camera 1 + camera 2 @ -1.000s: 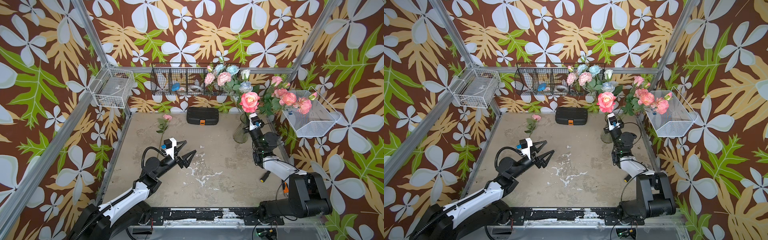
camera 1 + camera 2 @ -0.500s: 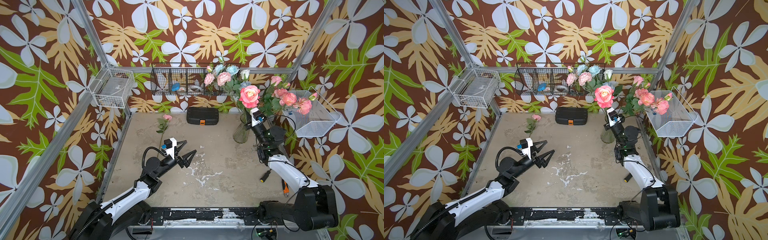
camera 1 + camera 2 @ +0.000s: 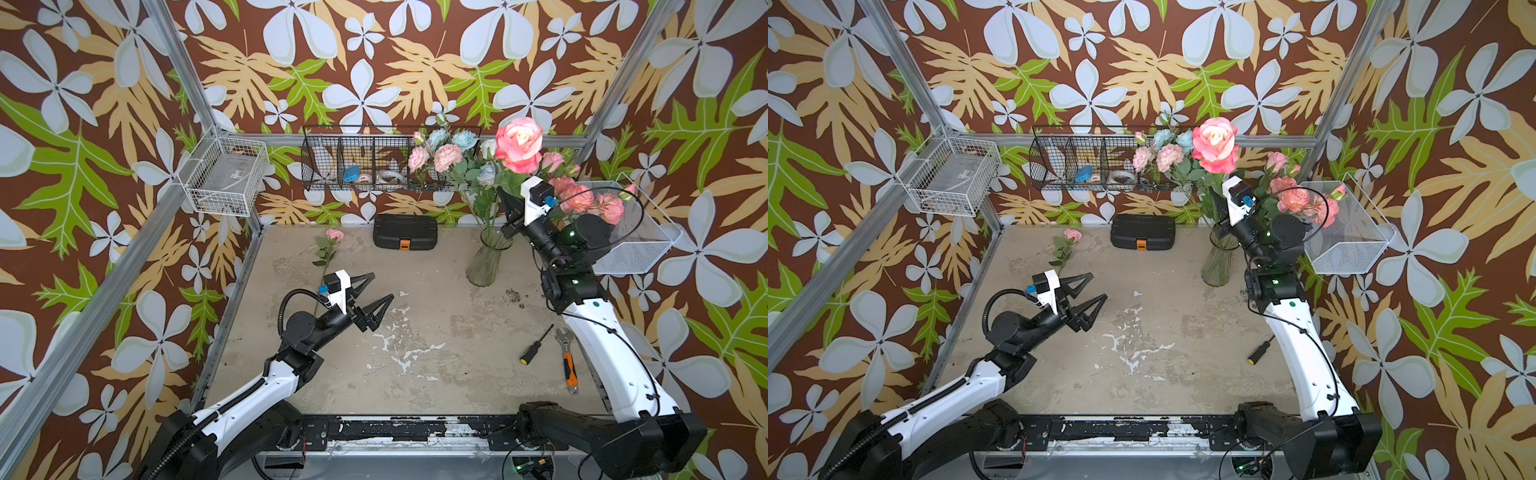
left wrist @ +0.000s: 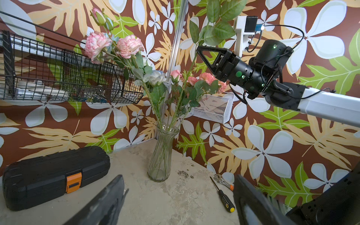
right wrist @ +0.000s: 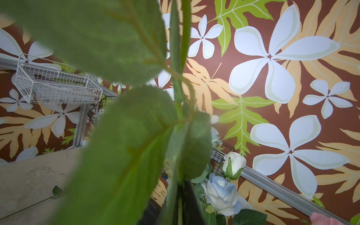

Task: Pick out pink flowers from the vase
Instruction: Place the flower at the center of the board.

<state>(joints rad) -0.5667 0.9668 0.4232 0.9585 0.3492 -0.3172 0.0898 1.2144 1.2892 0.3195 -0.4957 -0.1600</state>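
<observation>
A white wire basket point(image 3: 226, 174) hangs on the left wall. Below it, at the far left of the table point(image 3: 415, 374), one pink flower point(image 3: 334, 235) lies flat, with its thin stem running toward the near side. Just near of its head, the left gripper point(image 3: 381, 286) hovers above the table. Its jaws are spread wide with nothing between them, and it points right, toward the vase.

On the far wall a black wire basket point(image 3: 365, 162) holds a few small things. A black case point(image 3: 405, 232) with an orange latch lies on the table under it.

Right of the case, the vase point(image 3: 484, 266) stands upright at the far right of the table. It holds pink flowers point(image 3: 446, 157) and blue roses point(image 3: 463, 139) on long green stems, and a pink bunch point(image 3: 582, 197) leans out to the right. A large pink rose point(image 3: 518, 143) rises highest of all.

The right gripper point(image 4: 199, 50) is closed tight on the rose's stem, below its leaves and well above the vase rim. The stem runs down toward the vase mouth, but I cannot tell whether its end is inside. In the right wrist view the rose's leaves fill about a third of the picture, and the stem sits between the dark fingers point(image 5: 191, 210).

At the near right of the table a screwdriver point(image 3: 536, 345) and a wrench point(image 3: 568, 361) lie side by side, not touching. A white mesh basket point(image 3: 636, 245) hangs on the right wall.
</observation>
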